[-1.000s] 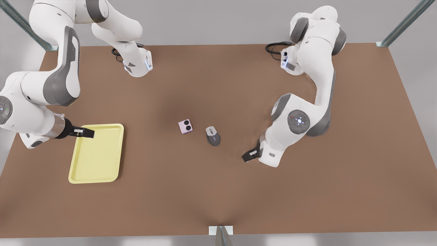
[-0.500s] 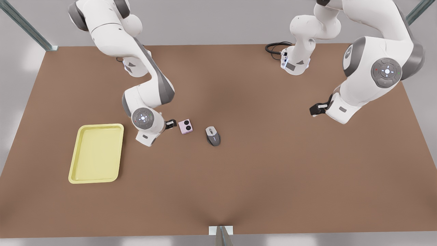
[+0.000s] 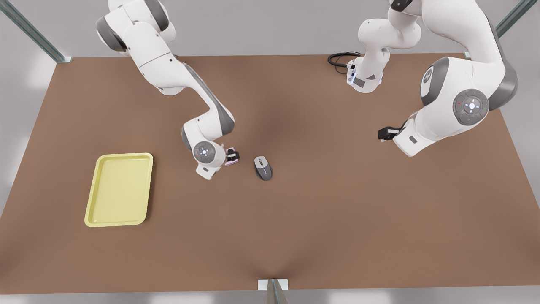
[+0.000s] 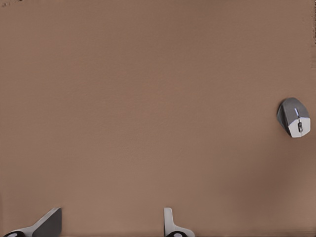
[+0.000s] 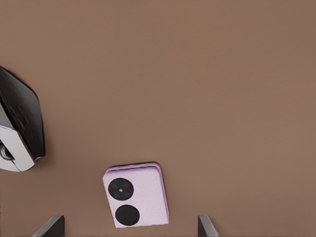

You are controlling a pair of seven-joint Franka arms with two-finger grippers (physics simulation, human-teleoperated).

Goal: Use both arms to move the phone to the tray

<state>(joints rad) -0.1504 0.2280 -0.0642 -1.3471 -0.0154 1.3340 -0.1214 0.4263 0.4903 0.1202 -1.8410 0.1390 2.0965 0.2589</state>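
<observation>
Nearest on the brown surface point(image 3: 320, 219), toward the front view's left, the yellow tray point(image 3: 125, 155) lies flat with nothing in it. It is well apart from everything else.

Farther in, near the middle of the surface, the grey mouse point(image 3: 263, 167) sits alone. Just beside it, on the front view's left, is the phone point(image 5: 137, 194). It lies flat on the surface with its two black camera circles facing up, well apart from the tray.

The right hand point(image 3: 233, 156) hangs directly over the phone and hides most of it in the front view, where a pink edge peeks out from under the black fingers. In the right wrist view the two fingertips point(image 5: 51, 226) stand wide apart, one on each side of the phone. The hand is released and grasps nothing. Whether the tips reach down to the surface cannot be told.

Farther off, toward the front view's right, the left hand point(image 3: 383, 134) hovers above bare surface, well away from the phone and the mouse. Its fingers point(image 4: 47, 224) are spread too, and it is released with nothing between them. This arm waits.

At the far edge, a black cable point(image 3: 339, 58) coils beside one arm's base.
</observation>
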